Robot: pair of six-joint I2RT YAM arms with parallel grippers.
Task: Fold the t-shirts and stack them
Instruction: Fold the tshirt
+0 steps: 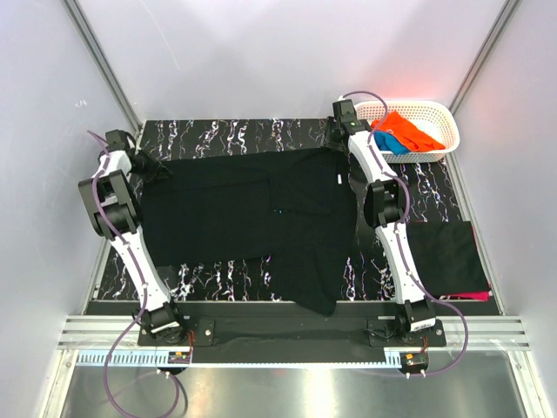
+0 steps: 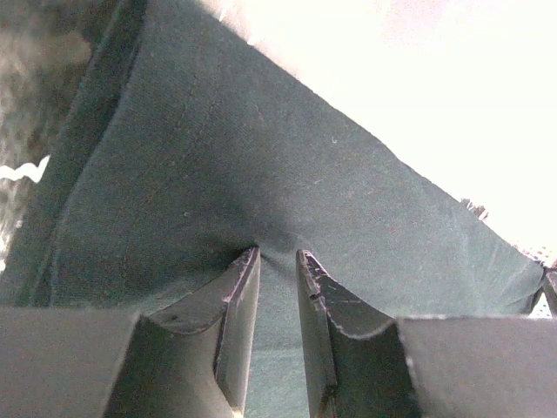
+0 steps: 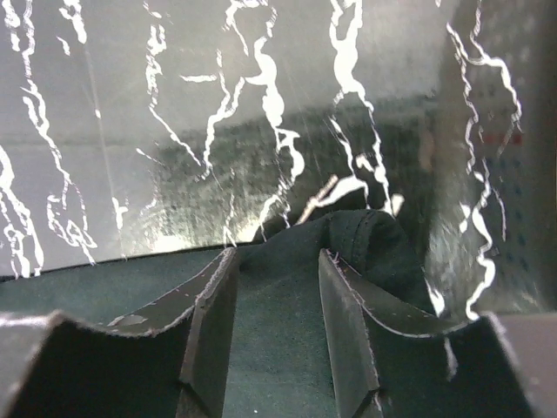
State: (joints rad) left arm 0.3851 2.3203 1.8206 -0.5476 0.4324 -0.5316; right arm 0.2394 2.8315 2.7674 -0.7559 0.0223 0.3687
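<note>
Lying flat on the black marbled table [image 1: 209, 274], the large black t-shirt [image 1: 244, 205] spans the space between the two arms, with one flap reaching toward the table's near edge. Only the overhead view shows this whole spread; the wrist cameras show only parts of it close up.

At the shirt's left edge, the left gripper [image 2: 278, 254] has its jaws almost pressed together. A thin fold of the dark cloth is nipped between them and puckers at the tips, and the cloth slopes away into bright glare.

At the shirt's far right corner, the right gripper [image 3: 278, 254] has its jaws somewhat wider. They are closed on a thicker bunch of cloth that fills the gap and humps up just past the right fingertip [image 3: 335, 261]. Beyond it that wrist view shows bare marbled table, with a dotted reflection to the right.

From overhead, a white lattice basket [image 1: 435, 109] sits near the shirt's far right corner. Inside it an orange t-shirt [image 1: 411, 131] is heaped over a blue t-shirt [image 1: 392, 144].

To the right of the big shirt, past the right arm, a folded black t-shirt [image 1: 444, 252] lies flat, with a strip of magenta t-shirt [image 1: 466, 297] showing at its near edge. The right arm's links pass just to the right of the big shirt's right edge.
</note>
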